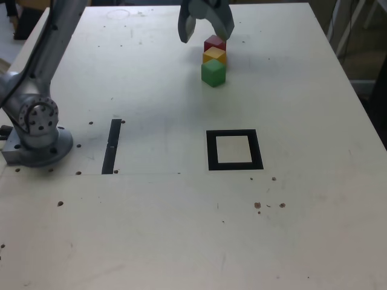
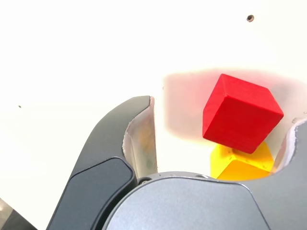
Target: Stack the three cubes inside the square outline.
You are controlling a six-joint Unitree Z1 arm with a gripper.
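Cubes first: the red cube [image 1: 214, 43], the yellow cube [image 1: 214, 55] and the green cube [image 1: 213, 72] sit in a tight row on the table [image 1: 151, 229], each touching the next, with the red one nearest my gripper [image 1: 207, 30] and the green one farthest from it. None is stacked and none is inside the square outline [image 1: 234, 150], which lies bare well beyond the green cube, on the side away from me. So by my reckoning the task has barely begun: all three pick-ups and placements remain. My jaws stand wide apart and hold nothing. In the wrist view the red cube [image 2: 241, 114] lies between my fingers [image 2: 139, 139], with a gap to the one finger clearly seen, and the yellow cube [image 2: 240, 163] peeks out behind it. I judge I am poised above the red cube to grasp it
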